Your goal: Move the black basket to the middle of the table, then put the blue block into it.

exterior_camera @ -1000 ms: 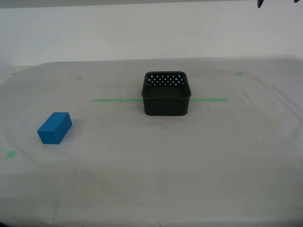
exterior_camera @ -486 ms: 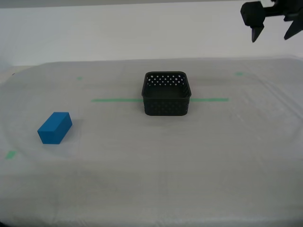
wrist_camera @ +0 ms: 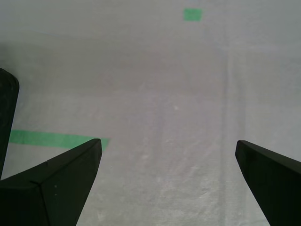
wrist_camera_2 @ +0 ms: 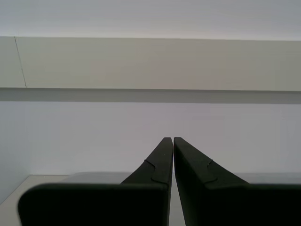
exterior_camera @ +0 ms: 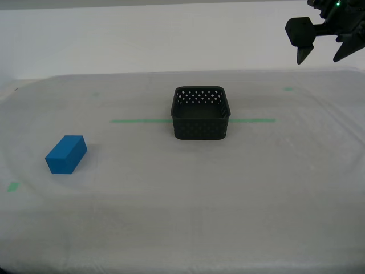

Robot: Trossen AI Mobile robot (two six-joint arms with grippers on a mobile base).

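Perforated black basket [exterior_camera: 201,113], smooth blue block [exterior_camera: 66,153], cloth-covered table [exterior_camera: 182,217]

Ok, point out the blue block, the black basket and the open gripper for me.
blue block [exterior_camera: 66,154]: exterior view, on its top face.
black basket [exterior_camera: 200,131]: exterior view, on its near wall.
my first gripper [exterior_camera: 322,48]: exterior view, midway between its fingertips.

Bkgd: plain white wall [exterior_camera: 142,40] behind work surface, no windows seen. Second wrist view: wall w/ horizontal ledge [wrist_camera_2: 150,88]. Lighting even, diffuse.
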